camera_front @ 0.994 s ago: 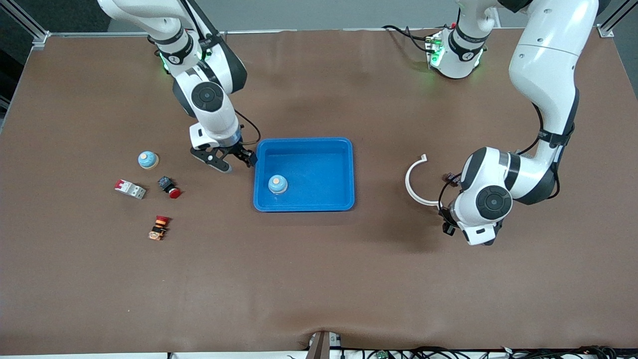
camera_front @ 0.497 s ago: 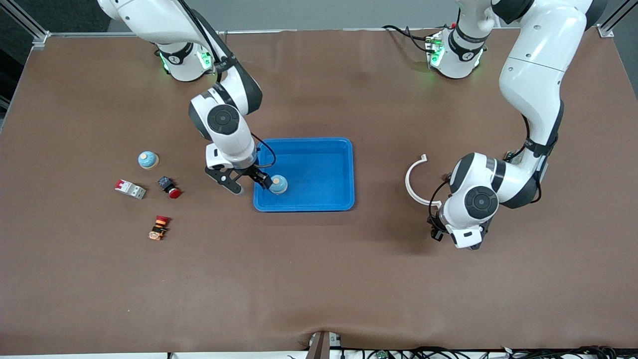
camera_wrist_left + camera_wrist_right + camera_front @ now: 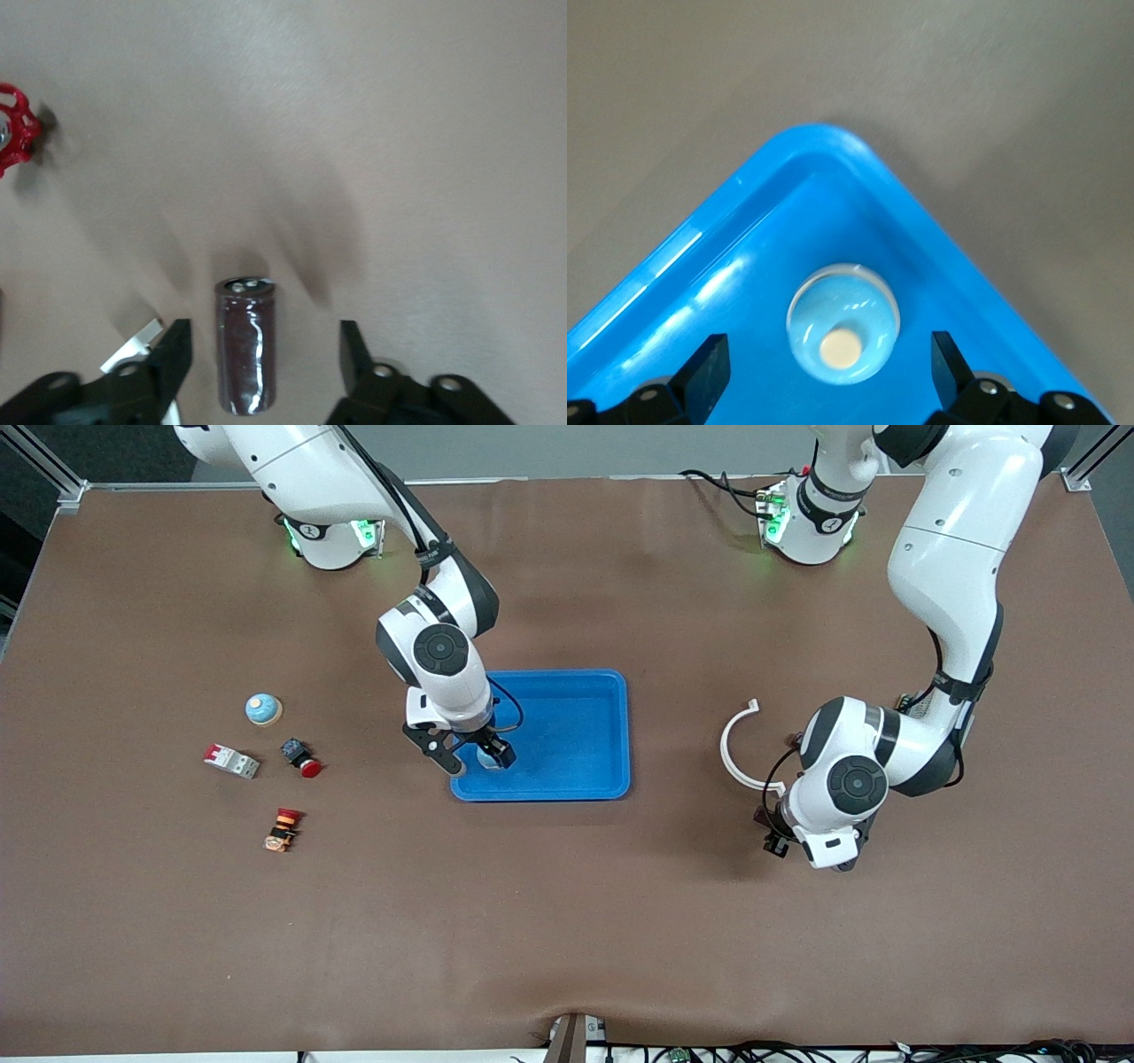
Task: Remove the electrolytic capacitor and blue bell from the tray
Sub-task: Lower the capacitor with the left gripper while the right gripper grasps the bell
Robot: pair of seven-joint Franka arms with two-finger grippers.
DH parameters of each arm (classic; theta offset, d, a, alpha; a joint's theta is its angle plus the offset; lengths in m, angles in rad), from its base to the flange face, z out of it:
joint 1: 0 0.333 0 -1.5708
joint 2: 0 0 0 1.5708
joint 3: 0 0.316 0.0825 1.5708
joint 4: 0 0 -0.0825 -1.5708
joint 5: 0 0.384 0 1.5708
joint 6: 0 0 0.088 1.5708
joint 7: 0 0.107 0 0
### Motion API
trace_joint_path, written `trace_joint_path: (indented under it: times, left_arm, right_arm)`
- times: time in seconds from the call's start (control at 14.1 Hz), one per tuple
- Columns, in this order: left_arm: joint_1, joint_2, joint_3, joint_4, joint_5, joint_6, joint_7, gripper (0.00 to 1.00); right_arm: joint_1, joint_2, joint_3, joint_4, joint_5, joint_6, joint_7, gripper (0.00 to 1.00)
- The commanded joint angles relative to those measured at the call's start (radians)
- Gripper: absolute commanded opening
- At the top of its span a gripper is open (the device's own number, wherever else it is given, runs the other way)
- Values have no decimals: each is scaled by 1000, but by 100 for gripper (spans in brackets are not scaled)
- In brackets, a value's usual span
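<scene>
My right fingers [image 3: 479,755] hang spread wide over the corner of the shallow blue plastic tray [image 3: 580,691] that lies nearest the front camera on the right arm's end. Directly beneath them, inside that corner, sits a small round light-blue bell with a cream button on top [image 3: 842,323]; my right wrist view shows one fingertip to either side of it, neither touching it. The tray's rim [image 3: 700,239] curves round the bell, and the bell stands upright on the tray floor.

My left fingers [image 3: 261,354] are low over the bare brown surface [image 3: 567,921] toward the left arm's end, and they are spread too. Between them lies a dark maroon cylindrical capacitor with a shiny wrapper [image 3: 245,345], on its side on the surface, with a clear gap to each fingertip, so I am not pinching it. From the front camera my own wrist hides all but one end of the capacitor. A white curved plastic strip [image 3: 735,748] lies on the surface just beside my left wrist, and a small red handwheel [image 3: 16,142] shows at the edge of my left wrist view.

Toward the right arm's end lie a second light-blue bell [image 3: 263,708], a white and red breaker block [image 3: 231,761], a black push-button with a red cap [image 3: 301,758] and an orange and red button switch [image 3: 283,829], all apart from each other.
</scene>
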Motion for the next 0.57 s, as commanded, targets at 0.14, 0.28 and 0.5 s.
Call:
trace_joint_path:
  times: [0.14,0.28,0.5]
  left_arm:
    - [-3,-66,-5,98,22,-159,42,100]
    - [-9,-92,-10,168,23,-297,162,100]
    - [8,-170,-7,198,20,-385,324,100]
  right_arm:
    - [30,26,-12,19,22,11,47,100]
    - [30,29,-12,14,14,11,47,100]
    - [31,52,-14,14,7,19,47,100]
